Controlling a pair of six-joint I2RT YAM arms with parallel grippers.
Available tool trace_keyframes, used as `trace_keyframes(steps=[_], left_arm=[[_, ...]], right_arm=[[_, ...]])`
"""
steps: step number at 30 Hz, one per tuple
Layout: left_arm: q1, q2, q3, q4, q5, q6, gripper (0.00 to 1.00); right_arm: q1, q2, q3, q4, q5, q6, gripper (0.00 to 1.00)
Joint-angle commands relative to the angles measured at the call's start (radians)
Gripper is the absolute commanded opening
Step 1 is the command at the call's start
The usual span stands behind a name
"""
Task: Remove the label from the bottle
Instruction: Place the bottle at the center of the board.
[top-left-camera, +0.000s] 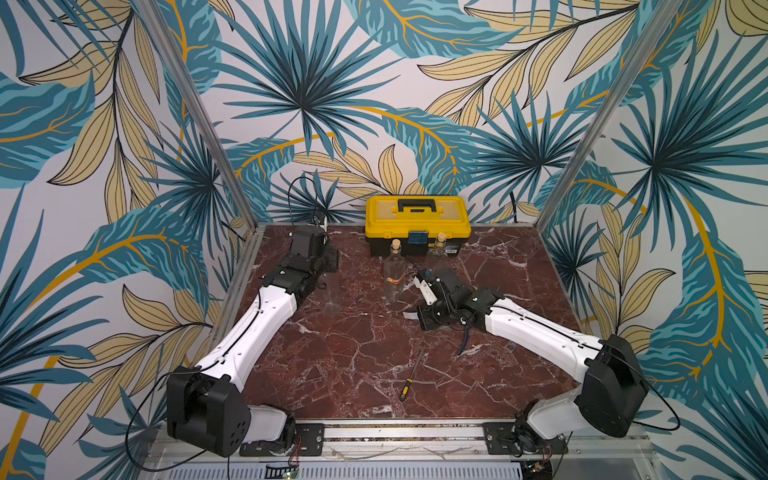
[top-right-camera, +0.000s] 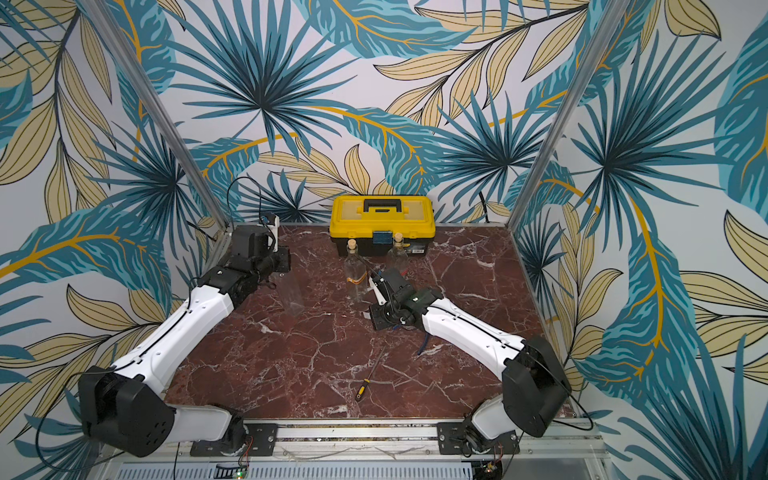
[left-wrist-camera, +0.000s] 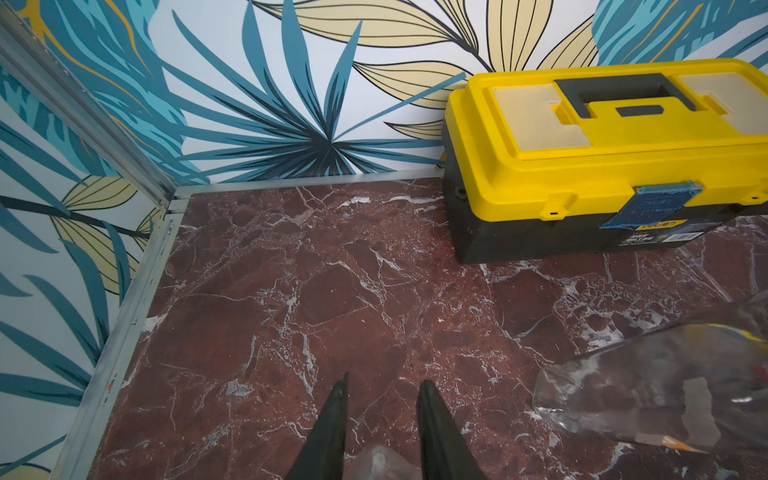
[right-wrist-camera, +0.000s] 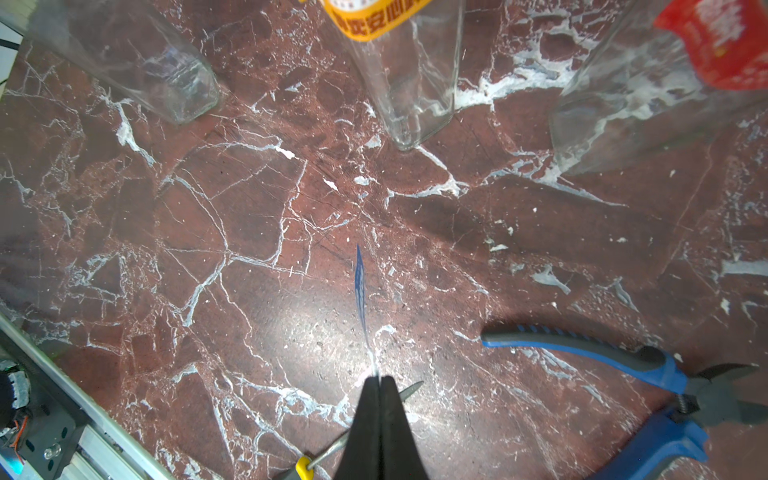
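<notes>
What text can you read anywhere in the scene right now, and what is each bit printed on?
Orange label on a glass bottle: dark characters, cut off, too blurred to quote.
Red label on a second bottle: white characters, blurred.
Yellow-and-black sticker on the yellow toolbox: print too small.
Blue latch: faint marks, unreadable.
Nothing legible elsewhere.

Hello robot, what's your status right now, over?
Left end effector shut on unlabelled bottle. Right end effector shut on blue sliver. Orange label still on upright bottle. Pliers, screwdriver lie nearby.
</notes>
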Motion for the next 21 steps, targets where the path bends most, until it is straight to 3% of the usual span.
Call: trace_keyframes(steps=[1, 9, 21], left_arm=[[0.016, 0.013, 0.047, 0.073, -0.012, 0.012, 0.00], [0.043, 0.024, 0.015, 0.201, 0.013, -0.022, 0.00], [0.048, 0.052, -0.024, 0.244, 0.029, -0.045, 0.00]], right_arm=[[-0.003, -0.018, -0.011, 0.016, -0.005, 0.011, 0.00], [-0.004, 0.001, 0.009, 0.022, -0.009, 0.006, 0.00], [-0.003, 0.014, 0.010, 0.028, -0.017, 0.006, 0.00]])
